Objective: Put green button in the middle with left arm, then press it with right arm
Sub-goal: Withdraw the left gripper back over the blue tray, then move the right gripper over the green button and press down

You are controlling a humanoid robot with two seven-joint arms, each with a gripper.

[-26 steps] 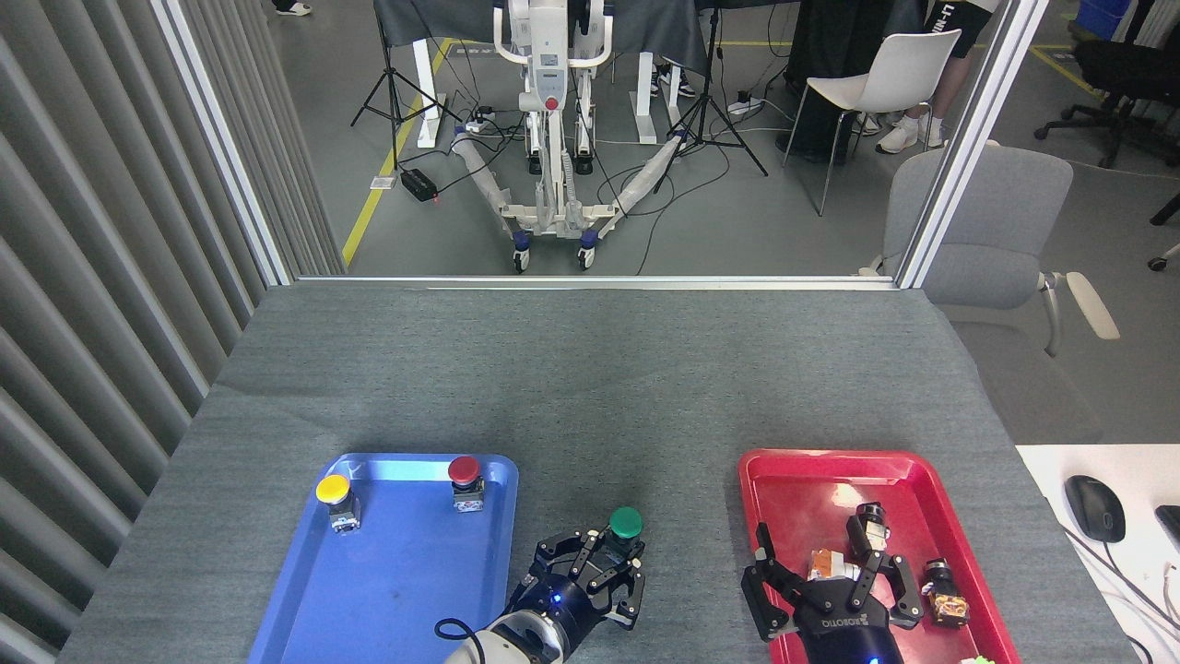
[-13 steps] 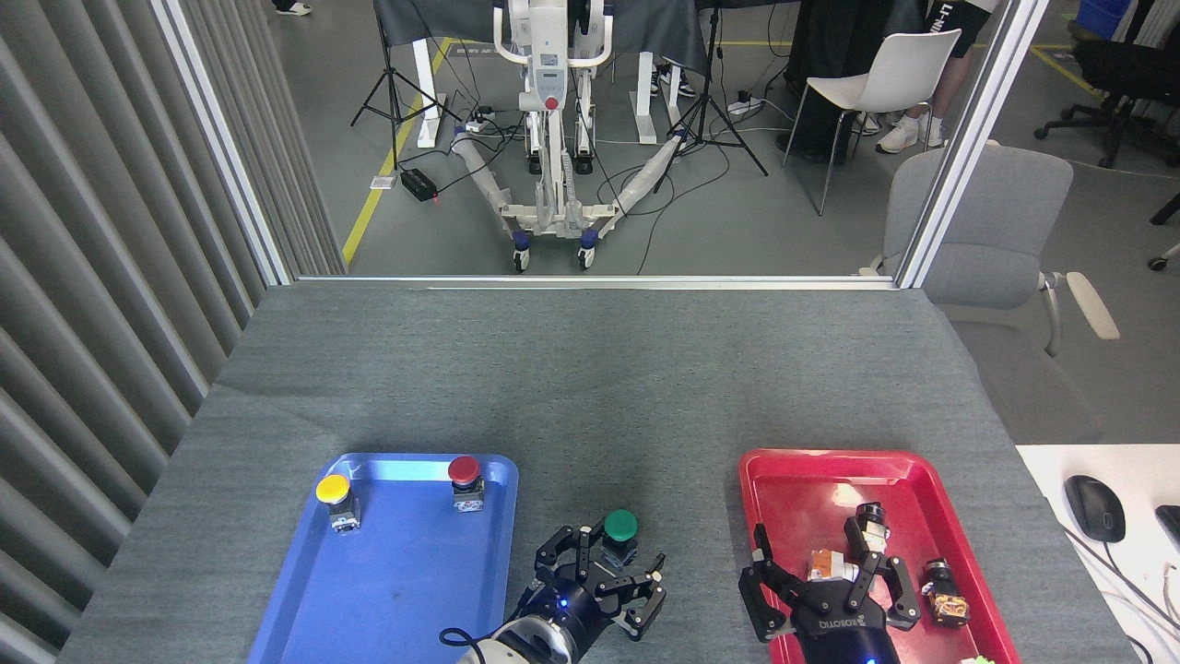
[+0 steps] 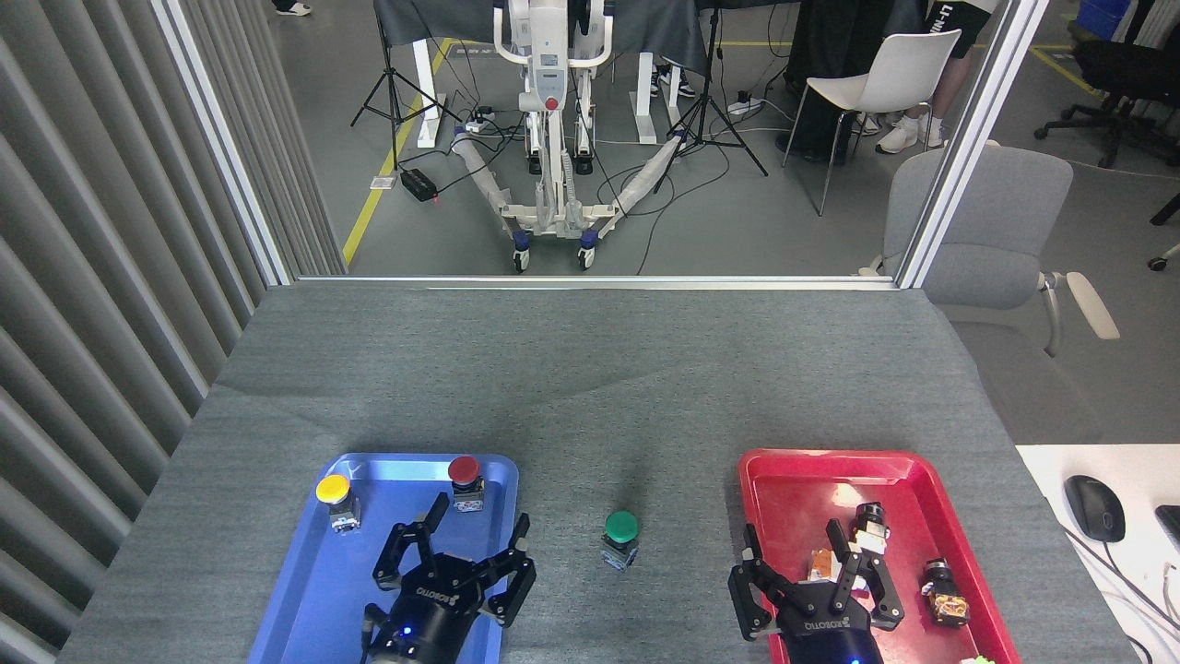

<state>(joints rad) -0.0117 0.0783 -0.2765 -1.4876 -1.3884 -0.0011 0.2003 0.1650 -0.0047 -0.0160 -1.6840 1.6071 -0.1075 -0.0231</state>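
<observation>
The green button [image 3: 620, 535] stands upright on the dark grey cloth of the middle [image 3: 627, 443], between the two trays, with nothing touching it. My left gripper [image 3: 479, 521] hovers open over the blue tray [image 3: 313, 590], well to the left of the button, its fingers spread. My right gripper [image 3: 795, 549] is open too, low over the near part of the red tray [image 3: 793, 470], to the right of the button.
A yellow button [image 3: 336, 499] and a red button [image 3: 465, 481] stand at the far end of the blue tray. Small dark and orange parts [image 3: 942, 590] lie in the red tray. A computer mouse [image 3: 1094, 507] sits on a white desk at right.
My left gripper let go of the green button and drew back left over the blue tray. The button now stands alone on the cloth. The right gripper shifted slightly left.
</observation>
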